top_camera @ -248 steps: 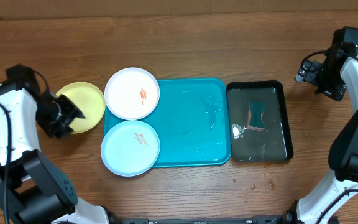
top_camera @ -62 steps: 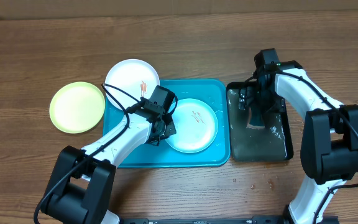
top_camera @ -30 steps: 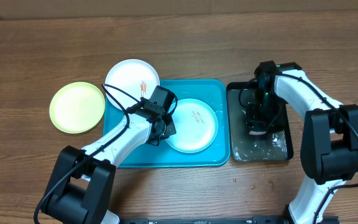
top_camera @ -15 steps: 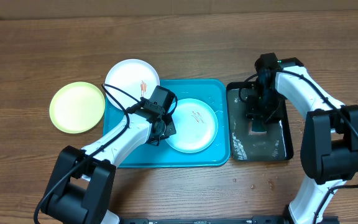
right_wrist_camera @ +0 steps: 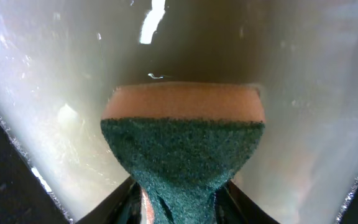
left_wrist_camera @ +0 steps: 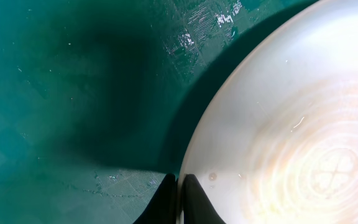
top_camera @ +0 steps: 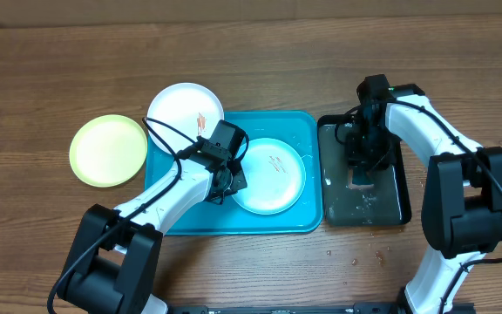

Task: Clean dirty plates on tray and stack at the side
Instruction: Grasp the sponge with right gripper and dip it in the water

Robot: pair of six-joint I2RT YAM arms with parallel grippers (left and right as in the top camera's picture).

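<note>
Left of the tray [top_camera: 295, 122], the yellow plate [top_camera: 108, 150] lies alone on the tabletop [top_camera: 59, 70]. You can see no smear on it, so it reads as cleaned and set aside: the likely base of the stack.

The white plate [top_camera: 181, 109] overhangs the tray's far-left corner, half on its rim. It carries a reddish smear [top_camera: 202, 122], so it is not yet cleaned.

Inside the tray, about mid-floor, sits the blue plate [top_camera: 273, 179], with a faint orange streak [top_camera: 274, 160] near its centre. Your left end effector [left_wrist_camera: 179, 194] is at that plate's left edge. In the left wrist view its fingertips are pressed close together with the rim between them, so it looks to be pinching the blue plate to steady it.

Just right of the tray is the black tray [top_camera: 399, 187], its floor wet. Your right end effector [top_camera: 362, 167] is down in it, and the right wrist view shows its fingers clamped on the green-and-orange sponge [right_wrist_camera: 182, 134], squeezing it narrow at the waist.

By my reading, roughly a third of the job is done. The blue plate is in hand but unwiped, the white one is untouched, and both have yet to go onto the yellow one.
</note>
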